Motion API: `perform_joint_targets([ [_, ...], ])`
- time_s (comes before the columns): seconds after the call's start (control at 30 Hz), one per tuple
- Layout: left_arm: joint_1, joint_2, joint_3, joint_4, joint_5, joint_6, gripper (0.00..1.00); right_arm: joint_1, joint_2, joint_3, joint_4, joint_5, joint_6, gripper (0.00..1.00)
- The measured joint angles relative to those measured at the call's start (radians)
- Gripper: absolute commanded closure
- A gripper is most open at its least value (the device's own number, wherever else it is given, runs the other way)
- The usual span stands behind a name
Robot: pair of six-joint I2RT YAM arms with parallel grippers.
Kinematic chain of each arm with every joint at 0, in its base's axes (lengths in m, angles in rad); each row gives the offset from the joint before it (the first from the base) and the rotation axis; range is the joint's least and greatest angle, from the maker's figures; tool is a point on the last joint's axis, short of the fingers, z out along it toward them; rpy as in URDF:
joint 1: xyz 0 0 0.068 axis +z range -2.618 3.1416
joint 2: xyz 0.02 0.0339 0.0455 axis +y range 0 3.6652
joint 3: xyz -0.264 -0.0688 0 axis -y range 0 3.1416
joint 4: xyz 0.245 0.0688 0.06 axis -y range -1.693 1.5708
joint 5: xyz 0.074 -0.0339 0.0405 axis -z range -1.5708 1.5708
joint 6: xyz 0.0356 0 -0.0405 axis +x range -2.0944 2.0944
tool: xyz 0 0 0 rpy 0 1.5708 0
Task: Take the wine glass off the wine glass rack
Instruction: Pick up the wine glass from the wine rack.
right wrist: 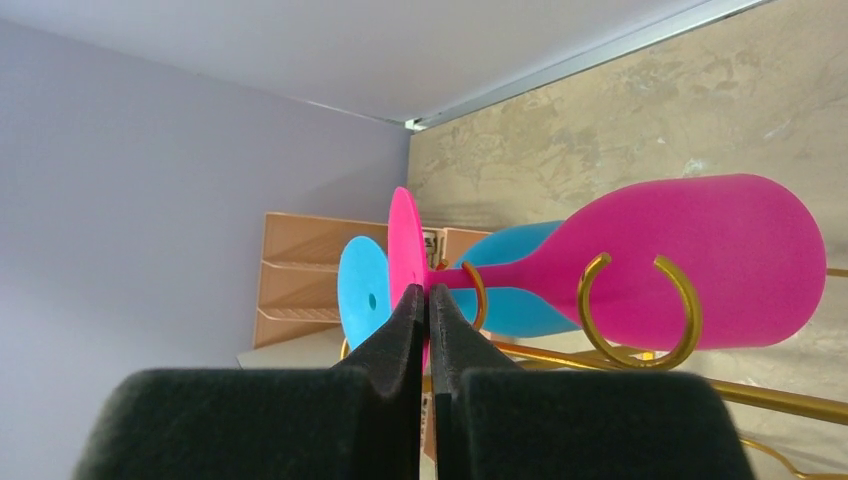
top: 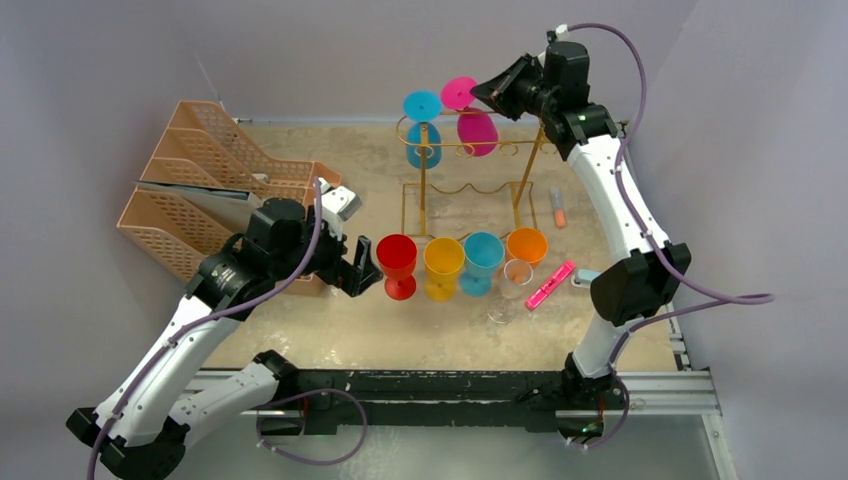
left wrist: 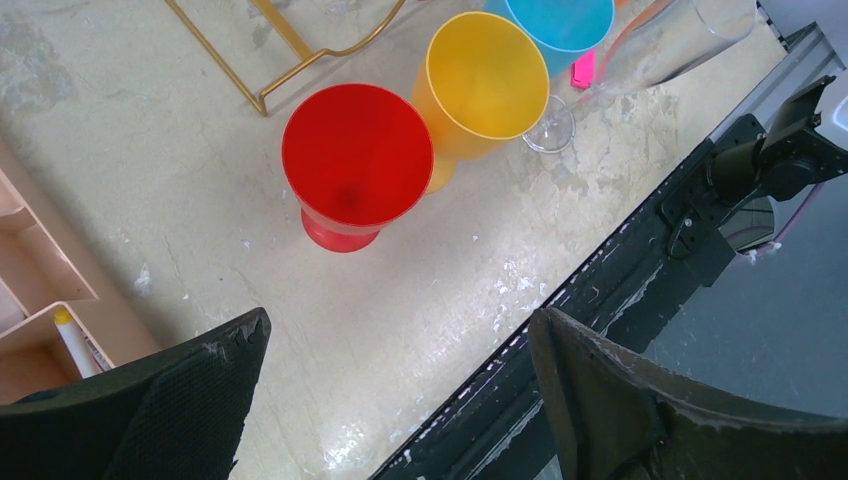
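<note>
Right gripper (right wrist: pixel 422 298) is pinched together on the flat round foot of the pink plastic wine glass (right wrist: pixel 690 262); one finger (right wrist: pixel 395 340) sits each side of the disc's rim, w/ only a sliver of pink showing btwn them; the stem leaves the foot just beside the fingertips. Glass hangs from the top of the thin gold wire wine glass rack (top: pixel 462 190), on the far part of the mottled beige table (top: pixel 330 330), approx midway along the top rail; the stem passes a small curled gold hook (right wrist: pixel 482 298); a bigger open gold loop (right wrist: pixel 585 315) lies across the bowl in the wrist view. Long axis is roughly upright: foot on top, at the claw; bowl & mouth point down; in the top view it leans a little, bowl to the right of the foot. A turquoise plastic wine glass (top: pixel 423 140) hangs straighter just beside it on the left. In the right wrist view the axis runs across the frame, foot left, bowl right.

Left gripper (left wrist: pixel 398 320) is spread wide w/ nothing in it; a red plastic goblet (left wrist: pixel 357 160) stands upright just ahead of it, 1st in a row w/ a yellow goblet (left wrist: pixel 480 75), a blue goblet (left wrist: pixel 560 20) & an orange goblet (top: pixel 527 243); a clear glass (top: pixel 517 280) stands nr the orange one. Peach mesh file trays (top: pixel 210 180) stand at the left.
</note>
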Motion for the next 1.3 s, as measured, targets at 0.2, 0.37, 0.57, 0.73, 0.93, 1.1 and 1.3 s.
perform_joint_targets([
  [0.2,0.0,0.01,0.0,0.0,0.0,-0.006,0.0,-0.007,0.0,-0.021,0.042,-0.026,0.068,1.0],
  [0.37,0.0,0.013,0.0,0.0,0.0,-0.006,0.0,-0.011,-0.001,-0.05,0.084,-0.031,0.103,1.0],
  [0.57,0.0,0.015,0.0,-0.001,-0.005,-0.006,0.0,-0.016,-0.01,-0.099,0.124,-0.03,0.136,1.0],
  [0.73,0.0,0.018,0.0,-0.008,-0.014,-0.006,0.0,-0.016,-0.011,-0.101,0.143,-0.03,0.154,1.0],
  [0.93,0.0,0.018,0.0,-0.008,-0.026,-0.007,0.0,-0.016,-0.012,-0.101,0.183,-0.03,0.156,1.0],
  [1.1,0.0,0.017,0.0,-0.009,-0.026,-0.007,0.0,-0.023,-0.029,-0.125,0.253,-0.031,0.15,1.0],
  [1.3,0.0,0.013,0.0,-0.014,-0.026,-0.006,0.0,-0.034,-0.031,-0.125,0.356,-0.081,0.124,1.0],
])
